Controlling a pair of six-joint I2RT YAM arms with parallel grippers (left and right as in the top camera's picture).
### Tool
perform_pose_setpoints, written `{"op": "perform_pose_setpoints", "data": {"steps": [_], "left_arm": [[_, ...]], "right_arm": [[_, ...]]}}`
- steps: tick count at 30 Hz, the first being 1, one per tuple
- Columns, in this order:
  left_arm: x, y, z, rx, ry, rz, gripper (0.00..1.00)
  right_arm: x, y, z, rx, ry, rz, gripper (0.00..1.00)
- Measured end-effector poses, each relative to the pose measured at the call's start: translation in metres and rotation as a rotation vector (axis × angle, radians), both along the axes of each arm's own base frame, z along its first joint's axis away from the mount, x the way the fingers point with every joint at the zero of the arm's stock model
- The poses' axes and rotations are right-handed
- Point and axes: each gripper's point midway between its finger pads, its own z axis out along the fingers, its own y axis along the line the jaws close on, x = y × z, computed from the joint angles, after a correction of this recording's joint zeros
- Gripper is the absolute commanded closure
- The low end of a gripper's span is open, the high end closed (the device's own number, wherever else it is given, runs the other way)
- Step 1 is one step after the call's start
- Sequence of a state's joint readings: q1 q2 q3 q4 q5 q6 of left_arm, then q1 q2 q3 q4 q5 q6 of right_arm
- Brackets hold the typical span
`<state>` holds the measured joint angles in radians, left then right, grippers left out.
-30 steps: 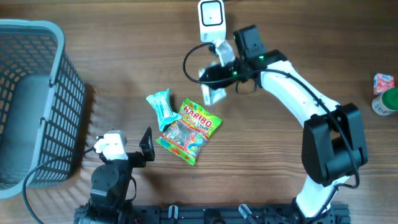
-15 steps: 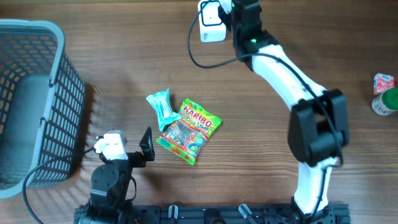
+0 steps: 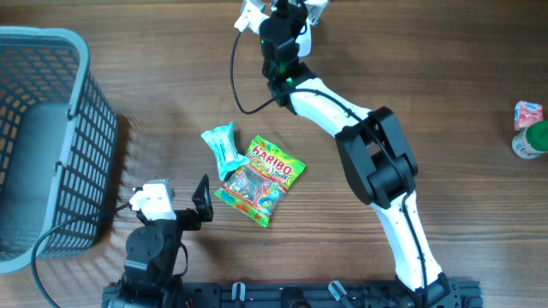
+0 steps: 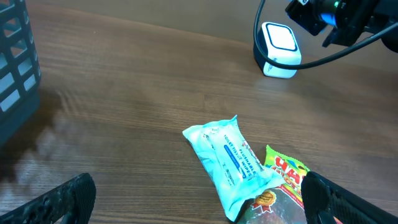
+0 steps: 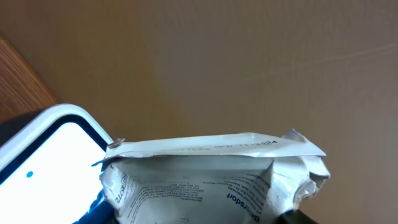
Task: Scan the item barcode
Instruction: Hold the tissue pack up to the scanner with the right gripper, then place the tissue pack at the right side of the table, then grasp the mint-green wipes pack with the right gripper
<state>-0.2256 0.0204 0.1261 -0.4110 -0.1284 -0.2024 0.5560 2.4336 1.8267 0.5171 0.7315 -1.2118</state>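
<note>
My right gripper (image 3: 287, 12) is at the table's far edge, shut on a crumpled white packet (image 5: 205, 180) with small printed text that fills the lower part of the right wrist view. The white scanner (image 5: 43, 149) lies just left of the packet there, and it stands on the wood in the left wrist view (image 4: 278, 46). In the overhead view my arm covers most of it. My left gripper (image 4: 199, 211) stays wide open and holds nothing, low near the front edge, short of a teal wipes packet (image 4: 230, 162).
A Haribo bag (image 3: 261, 180) lies mid-table, overlapping the teal wipes packet (image 3: 221, 147). A grey mesh basket (image 3: 51, 137) fills the left side. A pink packet (image 3: 528, 114) and a green bottle (image 3: 533, 141) sit at the right edge.
The right arm has swung from the middle of the table up to the far edge with the white packet, ending over the scanner. The left arm has not moved.
</note>
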Motion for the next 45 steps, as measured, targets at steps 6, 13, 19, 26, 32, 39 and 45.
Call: {"op": "perform_pose_setpoints", "data": {"steps": [6, 13, 19, 26, 32, 39, 45], "left_arm": [[0.0, 0.0, 0.0, 0.0, 0.0, 0.0, 0.0], [0.0, 0.0, 0.0, 0.0, -0.001, 0.0, 0.0], [0.0, 0.0, 0.0, 0.0, 0.0, 0.0, 0.0], [0.0, 0.0, 0.0, 0.0, 0.0, 0.0, 0.0], [0.0, 0.0, 0.0, 0.0, 0.0, 0.0, 0.0], [0.0, 0.0, 0.0, 0.0, 0.0, 0.0, 0.0], [0.0, 0.0, 0.0, 0.0, 0.0, 0.0, 0.0]], "right_arm": [[0.004, -0.084, -0.002, -0.019, 0.009, -0.296, 0.51], [-0.061, -0.424, -0.097, 0.087, 0.389, -1.007, 0.5], [-0.125, -0.532, -0.151, 0.612, 0.436, -1.175, 0.0], [-0.071, -0.439, -0.013, 1.295, 0.478, -0.748, 0.0], [-0.141, -0.145, 0.073, 1.596, 1.183, -0.106, 0.0], [-0.267, 0.097, -0.033, 1.187, 1.652, 0.088, 0.0], [-0.286, 0.128, -0.102, 1.145, 1.55, -0.031, 0.0]]}}
